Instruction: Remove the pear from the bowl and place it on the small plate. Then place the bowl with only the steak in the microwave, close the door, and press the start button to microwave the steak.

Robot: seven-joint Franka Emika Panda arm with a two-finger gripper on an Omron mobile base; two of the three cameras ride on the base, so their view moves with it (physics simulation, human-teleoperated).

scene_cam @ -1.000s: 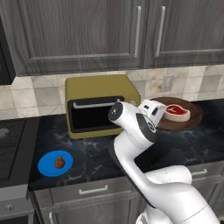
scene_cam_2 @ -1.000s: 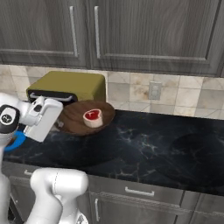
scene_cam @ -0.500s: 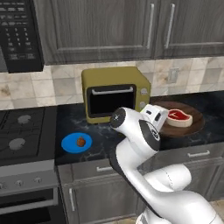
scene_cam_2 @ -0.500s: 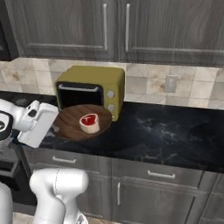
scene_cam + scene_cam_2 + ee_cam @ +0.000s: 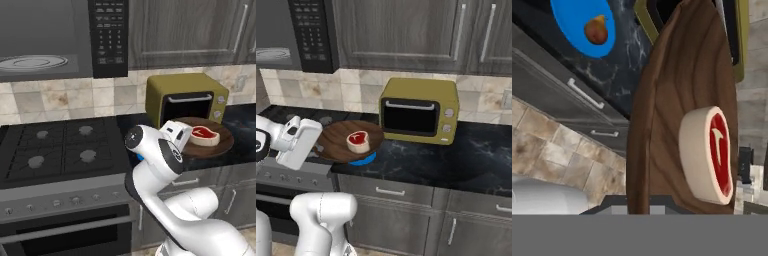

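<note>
Robot arm carries the bowl [image 5: 351,141] level above the front edge of the black marbled tabletop [image 5: 456,160], its gripper [image 5: 184,141] with jaws closed on the rim at the bowl's left side, in a simulated kitchen. Inside the dish lies 1 item, the steak [image 5: 358,141], sitting loose near the middle. The pear [image 5: 596,30] already rests on the small plate [image 5: 572,20], which lies on the tabletop below the lifted bowl; in the right base view a blue sliver of that plate peeks out under the bowl's near edge. The wooden bowl looks stiff and fairly light, yet wide and shallow, so a 1-sided rim grip probably lets it tip easily, and the smooth slab of meat could slide if it tilts; holding it level seems wise. The microwave [image 5: 107,35] hangs up and to the left, above the gas stove [image 5: 55,150], its grey interior and turntable exposed, keypad on its right. Behind the bowl stands a mustard-yellow countertop oven [image 5: 418,110] against a beige tile backsplash, with dark grey cabinets above and below.
</note>
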